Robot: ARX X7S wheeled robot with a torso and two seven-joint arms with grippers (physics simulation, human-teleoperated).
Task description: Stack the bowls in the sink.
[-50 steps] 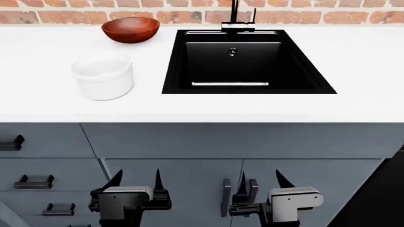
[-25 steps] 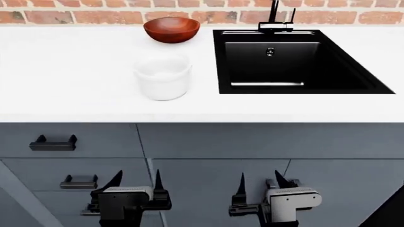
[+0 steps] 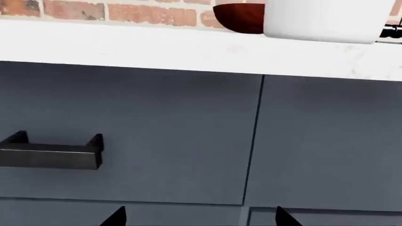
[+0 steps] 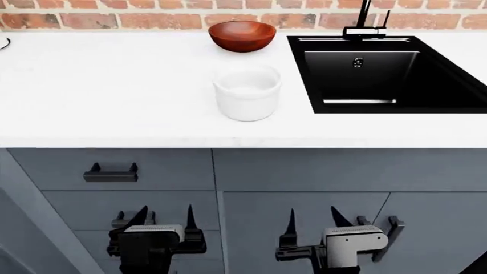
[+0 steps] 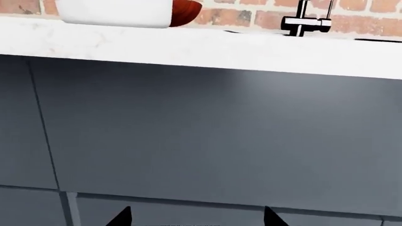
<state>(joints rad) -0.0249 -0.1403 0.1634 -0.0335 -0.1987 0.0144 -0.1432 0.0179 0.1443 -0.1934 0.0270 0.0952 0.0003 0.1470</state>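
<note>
2 hands, left hand [image 4: 163,220] and right hand [image 4: 312,220], fingers apart, below counter [image 4: 114,91].

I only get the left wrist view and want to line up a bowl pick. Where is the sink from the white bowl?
Observer: In the head view, the sink lies to the right of the white bowl, apart from it.
Operator: Any bowl in it?
Observer: No. The brown bowl is on the counter too, behind the white one.
Operator: And the right gripper?
Observer: The right gripper is open and below counter level before the cabinets, as is the left gripper.
</note>
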